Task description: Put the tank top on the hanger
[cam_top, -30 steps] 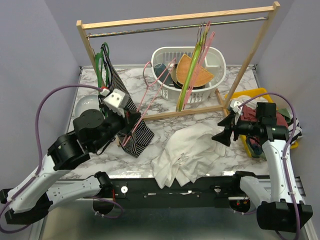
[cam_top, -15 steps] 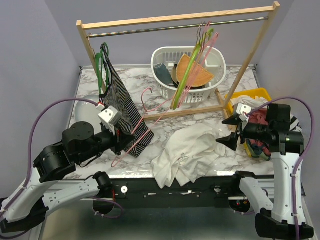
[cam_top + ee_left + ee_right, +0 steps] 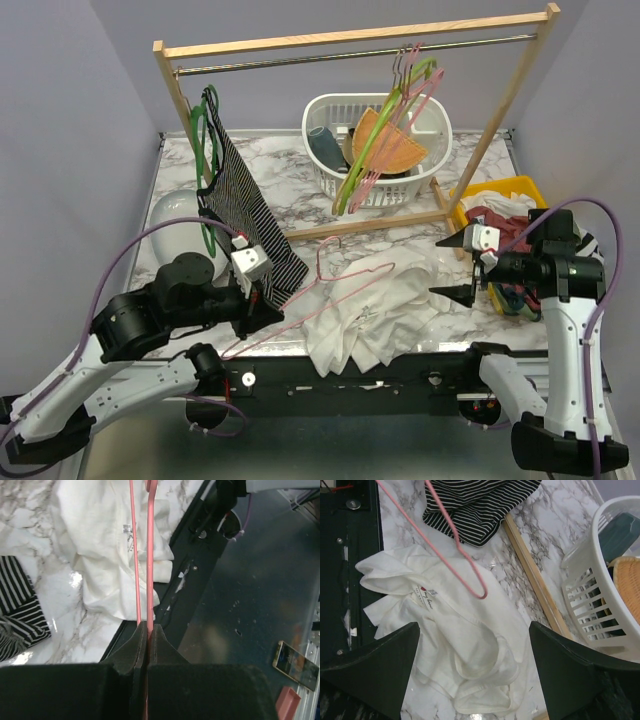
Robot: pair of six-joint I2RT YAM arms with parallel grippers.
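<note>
The white tank top (image 3: 375, 310) lies crumpled on the marble near the table's front edge, partly hanging over it. My left gripper (image 3: 268, 308) is shut on the thin pink hanger (image 3: 330, 300), whose far end reaches over the tank top's left part. In the left wrist view the jaws (image 3: 148, 630) pinch the hanger (image 3: 150, 555) wire above the tank top (image 3: 100, 540). My right gripper (image 3: 445, 266) stands open at the garment's right side. From the right wrist, its fingers (image 3: 473, 625) straddle the tank top (image 3: 465, 645) from above, and the hanger (image 3: 455, 555) tip lies beyond.
A wooden clothes rack (image 3: 350, 40) spans the back, with a striped garment (image 3: 245, 215), green hangers (image 3: 200, 130) and spare pink and green hangers (image 3: 400, 110) on it. Behind it is a white basket (image 3: 440, 115). A yellow bin (image 3: 505, 190) of clothes stands at the right.
My left arm carried the hanger down and toward the table's front edge, from beside the striped garment to over the tank top. My right gripper's jaws spread a little wider.
</note>
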